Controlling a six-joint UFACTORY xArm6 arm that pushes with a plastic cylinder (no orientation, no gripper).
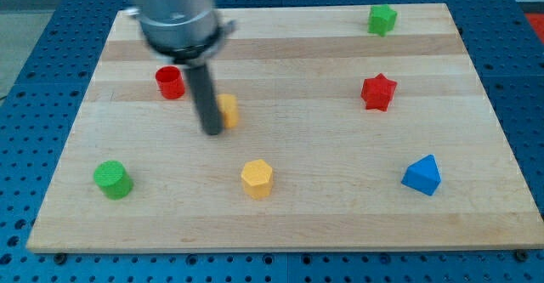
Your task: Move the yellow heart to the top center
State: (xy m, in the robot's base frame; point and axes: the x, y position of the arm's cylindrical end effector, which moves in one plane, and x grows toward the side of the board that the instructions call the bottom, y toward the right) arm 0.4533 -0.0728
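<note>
Nearest the view's bottom, the yellow hexagon block [257, 178] is lying just below our work. We are pressing our tip [212, 132] against the left side of the yellow heart [228, 110], which is sitting left of the board's middle, half hidden by the rod. We are carrying no jaws, only this rod. A red cylinder [170, 82] is standing up-left, a green cylinder [112, 179] low-left, a red star [378, 92] and blue triangle [422, 175] right, a green star [382, 19] top-right on the wooden board [297, 223].
</note>
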